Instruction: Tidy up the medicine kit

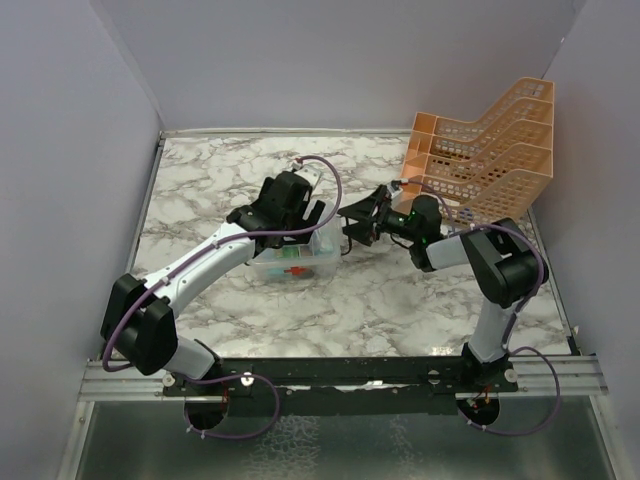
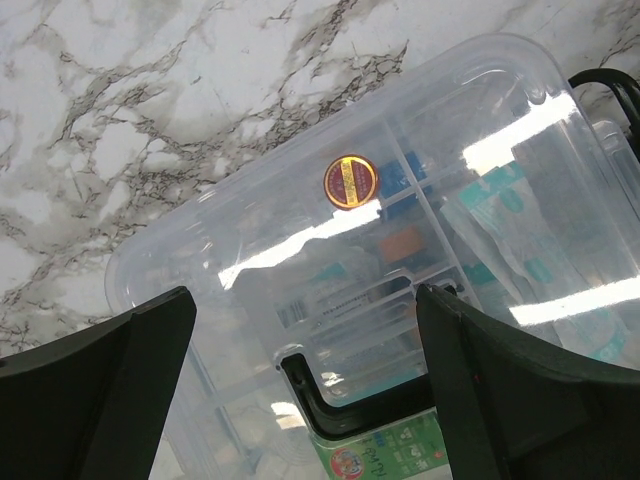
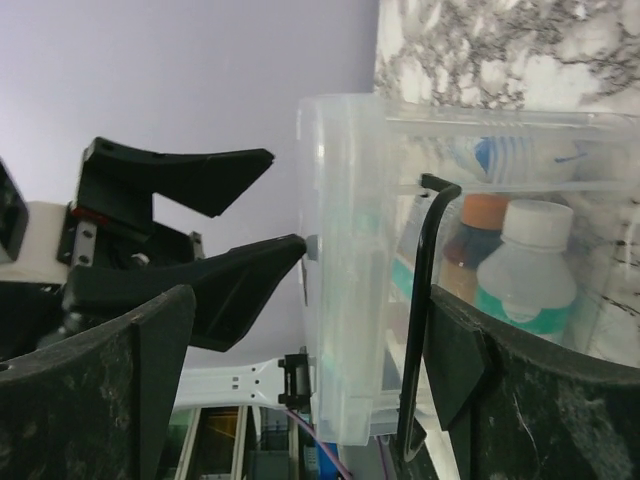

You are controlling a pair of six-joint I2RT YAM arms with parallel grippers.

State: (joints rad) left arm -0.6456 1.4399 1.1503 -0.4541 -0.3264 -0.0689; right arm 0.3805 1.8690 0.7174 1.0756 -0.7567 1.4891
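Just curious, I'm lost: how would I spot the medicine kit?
Start at the marble table; near its middle lies the kit. Unlike the orange rack at the far right, it is a small clear box holding bottles.

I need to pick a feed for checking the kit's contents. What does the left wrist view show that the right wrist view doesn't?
Only the left wrist view: the medicine kit from above, seen through its clear lid, with a round gold sticker on the lid and teal-printed sachets beneath. Only the right wrist view: the kit side-on, a white-capped bottle, an orange-capped bottle behind it, and the left tool, open, beside the kit. Both: the clear kit, its black handle and the marble table.
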